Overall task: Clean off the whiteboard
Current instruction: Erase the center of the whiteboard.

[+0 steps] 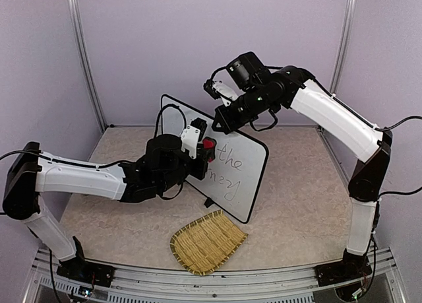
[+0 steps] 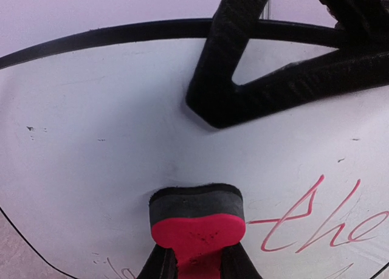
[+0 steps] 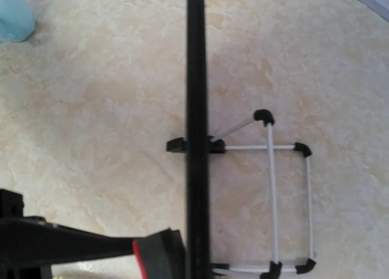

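Note:
The whiteboard [image 1: 245, 177] stands upright on the table, with red handwriting [image 2: 316, 224] on the right part of its face [image 2: 91, 139]. My left gripper [image 1: 204, 150] is shut on a red and black eraser [image 2: 197, 221], whose black felt presses flat on the board just left of the word "the". My right gripper [image 1: 221, 121] is shut over the board's top rim, and its black fingers [image 2: 219, 66] reach down onto the white face. The right wrist view looks down along the rim [image 3: 196, 78], with the eraser [image 3: 159, 254] at its left; that gripper's own fingers are out of frame there.
A woven straw mat [image 1: 206, 240] lies flat in front of the board near the table's front edge. Behind the board a white wire stand [image 3: 273, 200] props it up, and a small black foot [image 3: 176, 146] juts forward. A pale blue object [image 3: 12, 14] sits far left.

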Available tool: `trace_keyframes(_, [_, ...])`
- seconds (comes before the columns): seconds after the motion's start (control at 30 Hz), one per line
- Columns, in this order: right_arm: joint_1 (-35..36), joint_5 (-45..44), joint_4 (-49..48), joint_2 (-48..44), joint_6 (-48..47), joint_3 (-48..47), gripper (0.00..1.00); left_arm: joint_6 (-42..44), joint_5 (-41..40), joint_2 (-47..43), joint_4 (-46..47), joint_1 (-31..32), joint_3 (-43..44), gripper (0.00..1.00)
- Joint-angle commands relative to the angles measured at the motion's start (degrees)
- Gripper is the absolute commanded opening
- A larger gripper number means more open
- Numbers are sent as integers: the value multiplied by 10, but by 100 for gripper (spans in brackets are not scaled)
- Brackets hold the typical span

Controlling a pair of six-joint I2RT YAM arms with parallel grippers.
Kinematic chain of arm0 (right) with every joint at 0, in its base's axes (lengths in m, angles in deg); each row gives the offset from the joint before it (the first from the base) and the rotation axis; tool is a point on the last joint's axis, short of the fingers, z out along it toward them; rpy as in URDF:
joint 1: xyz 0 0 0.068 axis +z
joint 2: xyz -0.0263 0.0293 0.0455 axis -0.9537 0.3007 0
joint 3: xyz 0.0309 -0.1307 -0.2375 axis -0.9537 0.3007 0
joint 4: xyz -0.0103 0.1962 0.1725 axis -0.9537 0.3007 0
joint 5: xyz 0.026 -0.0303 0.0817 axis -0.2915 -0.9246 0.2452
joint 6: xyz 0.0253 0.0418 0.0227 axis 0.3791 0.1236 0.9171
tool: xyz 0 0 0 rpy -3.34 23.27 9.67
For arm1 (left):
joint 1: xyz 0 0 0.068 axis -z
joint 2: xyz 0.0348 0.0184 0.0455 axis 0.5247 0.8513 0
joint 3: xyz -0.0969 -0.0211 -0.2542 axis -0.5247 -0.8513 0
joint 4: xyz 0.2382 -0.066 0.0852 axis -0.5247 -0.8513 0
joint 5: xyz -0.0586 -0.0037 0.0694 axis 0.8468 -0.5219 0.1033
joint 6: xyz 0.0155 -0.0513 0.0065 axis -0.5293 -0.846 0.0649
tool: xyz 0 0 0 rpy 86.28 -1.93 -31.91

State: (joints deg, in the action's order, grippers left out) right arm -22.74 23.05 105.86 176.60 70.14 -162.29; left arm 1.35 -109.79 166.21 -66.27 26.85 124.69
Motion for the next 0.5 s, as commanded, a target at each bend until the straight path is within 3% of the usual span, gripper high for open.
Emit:
trace_keyframes(0.0, [22,48,4,0,2,-12,0,14,45,38,13,18,41,17])
trace_keyframes(0.47, [17,52,0,-3,-1,-3,0,21,28,52,31,48,43,17])
